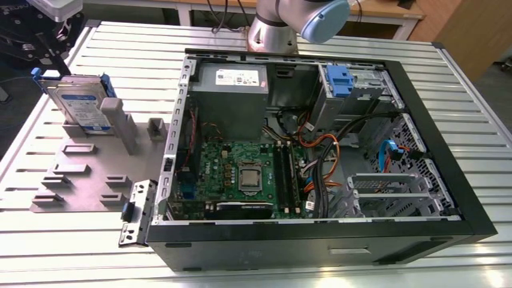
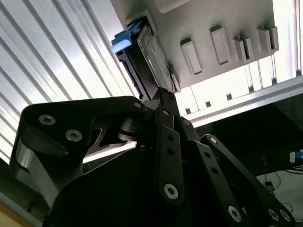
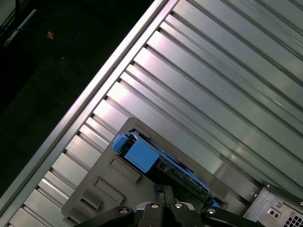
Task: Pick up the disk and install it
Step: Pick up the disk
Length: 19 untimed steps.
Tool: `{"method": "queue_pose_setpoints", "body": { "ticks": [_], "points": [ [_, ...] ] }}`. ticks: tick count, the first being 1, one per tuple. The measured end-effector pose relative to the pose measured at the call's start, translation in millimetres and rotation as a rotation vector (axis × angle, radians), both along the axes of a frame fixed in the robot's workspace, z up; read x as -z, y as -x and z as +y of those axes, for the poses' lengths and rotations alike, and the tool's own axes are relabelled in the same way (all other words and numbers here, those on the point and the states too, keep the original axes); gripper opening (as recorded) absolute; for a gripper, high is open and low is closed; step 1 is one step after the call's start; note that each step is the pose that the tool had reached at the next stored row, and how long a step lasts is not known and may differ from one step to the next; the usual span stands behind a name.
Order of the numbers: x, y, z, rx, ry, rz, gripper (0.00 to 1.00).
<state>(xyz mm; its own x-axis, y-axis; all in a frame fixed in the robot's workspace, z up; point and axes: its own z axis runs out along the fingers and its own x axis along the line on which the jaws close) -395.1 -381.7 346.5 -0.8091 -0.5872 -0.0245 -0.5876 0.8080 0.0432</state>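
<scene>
The disk [image 1: 80, 105] is a silver drive with a white-and-blue label and blue rails. It stands on edge in a slot of the grey fixture plate [image 1: 88, 180], at the exterior view's left. In both wrist views I look down on its upper edge with the blue tab, the disk [image 2: 151, 52] [image 3: 156, 163]. My gripper [image 1: 50, 57] hangs just above the disk's far end, apart from it. In both wrist views the gripper [image 2: 163, 92] [image 3: 163, 196] has its fingertips drawn together with nothing between them.
An open black computer case [image 1: 472, 210] lies on the slatted aluminium table [image 1: 472, 102], to the exterior view's right of the plate. Inside are a grey power supply [image 1: 232, 90], a motherboard [image 1: 240, 174], cables and a blue bracket [image 1: 340, 81] in the drive bay. The arm's base [image 1: 276, 30] stands behind the case.
</scene>
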Motion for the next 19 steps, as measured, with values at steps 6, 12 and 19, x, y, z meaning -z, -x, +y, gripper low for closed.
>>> {"method": "queue_pose_setpoints", "body": {
  "ticks": [6,12,19],
  "points": [
    [0.0,0.0,0.0,-0.027,-0.0001,-0.0002,0.11],
    [0.0,0.0,0.0,-0.047,-0.0001,-0.0002,0.11],
    [0.0,0.0,0.0,-0.075,-0.0001,-0.0002,0.11]
  ]
}}
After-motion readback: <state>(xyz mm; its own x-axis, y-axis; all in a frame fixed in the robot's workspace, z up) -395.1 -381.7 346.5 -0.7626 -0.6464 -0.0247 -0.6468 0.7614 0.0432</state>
